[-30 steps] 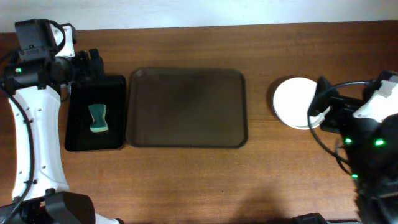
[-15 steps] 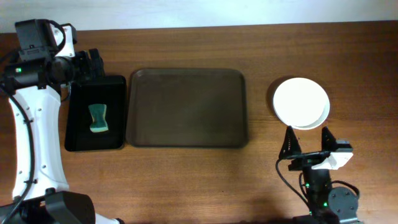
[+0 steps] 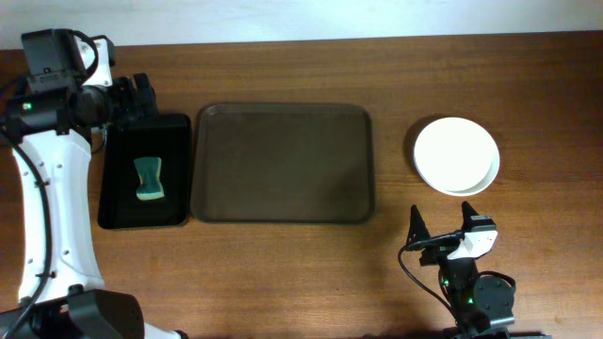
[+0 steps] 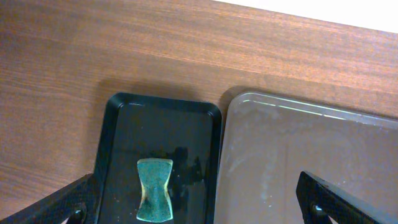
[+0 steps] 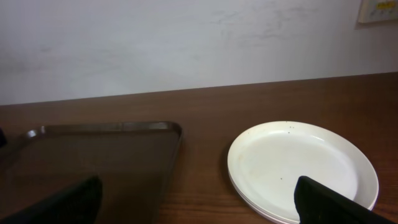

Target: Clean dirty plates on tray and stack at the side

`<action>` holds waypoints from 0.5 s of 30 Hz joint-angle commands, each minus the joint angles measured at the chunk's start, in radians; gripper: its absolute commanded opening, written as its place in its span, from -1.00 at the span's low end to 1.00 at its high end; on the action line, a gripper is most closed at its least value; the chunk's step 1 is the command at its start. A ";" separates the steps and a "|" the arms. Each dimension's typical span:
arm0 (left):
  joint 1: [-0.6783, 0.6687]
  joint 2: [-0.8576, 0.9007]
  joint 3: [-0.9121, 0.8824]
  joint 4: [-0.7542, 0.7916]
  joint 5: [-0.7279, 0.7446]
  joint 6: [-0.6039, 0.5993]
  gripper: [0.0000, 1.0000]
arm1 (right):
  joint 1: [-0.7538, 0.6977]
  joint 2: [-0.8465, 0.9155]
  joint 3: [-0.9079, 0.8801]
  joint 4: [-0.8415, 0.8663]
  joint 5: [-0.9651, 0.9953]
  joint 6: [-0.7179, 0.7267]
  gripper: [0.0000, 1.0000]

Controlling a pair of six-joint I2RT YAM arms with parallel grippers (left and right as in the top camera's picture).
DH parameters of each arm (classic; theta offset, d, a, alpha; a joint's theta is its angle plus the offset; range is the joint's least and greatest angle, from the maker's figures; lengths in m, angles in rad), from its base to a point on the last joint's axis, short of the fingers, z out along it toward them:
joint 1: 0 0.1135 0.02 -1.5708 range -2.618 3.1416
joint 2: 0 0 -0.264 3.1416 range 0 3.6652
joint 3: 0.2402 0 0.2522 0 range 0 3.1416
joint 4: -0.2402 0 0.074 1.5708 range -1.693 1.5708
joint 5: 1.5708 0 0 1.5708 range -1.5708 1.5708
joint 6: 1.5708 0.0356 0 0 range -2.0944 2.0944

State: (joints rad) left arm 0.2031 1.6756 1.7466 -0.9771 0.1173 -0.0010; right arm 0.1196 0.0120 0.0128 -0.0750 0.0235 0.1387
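Note:
The plates [image 3: 457,155] are stacked on the table right of the dark brown tray [image 3: 283,162]; the top one is white with a few specks. The stack also shows in the right wrist view [image 5: 303,169], right of the tray [image 5: 93,155]. The tray holds no plates. My right gripper [image 3: 441,231] is open and empty, low near the front edge, below the stack. My left gripper [image 3: 132,94] is open and empty above the far end of the small black tray [image 3: 143,171]; in its wrist view the gripper [image 4: 205,208] spans the black tray [image 4: 158,118] and the brown tray [image 4: 311,162].
A green sponge [image 3: 148,179] lies in the small black tray, also in the left wrist view [image 4: 154,188]. A pale wall [image 5: 186,43] runs behind the table's far edge.
My right arm has pulled back from beside the plate stack toward the front edge of the table. The left arm, trays, sponge and plates have not moved.

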 commanded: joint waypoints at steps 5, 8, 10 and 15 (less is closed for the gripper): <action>0.002 0.000 0.003 0.001 0.010 0.001 0.98 | 0.006 -0.008 -0.007 -0.007 -0.013 0.000 0.97; 0.002 0.000 0.003 0.001 0.010 0.001 0.98 | 0.006 -0.009 -0.007 -0.007 -0.013 0.000 0.97; 0.002 0.000 0.003 0.001 0.010 0.001 0.98 | 0.006 -0.008 -0.007 -0.007 -0.013 0.000 0.97; -0.002 -0.031 0.001 -0.002 0.006 0.001 0.98 | 0.006 -0.008 -0.007 -0.007 -0.013 0.000 0.97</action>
State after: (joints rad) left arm 0.2031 1.6756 1.7466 -0.9783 0.1173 -0.0010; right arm 0.1196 0.0120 0.0128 -0.0750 0.0204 0.1383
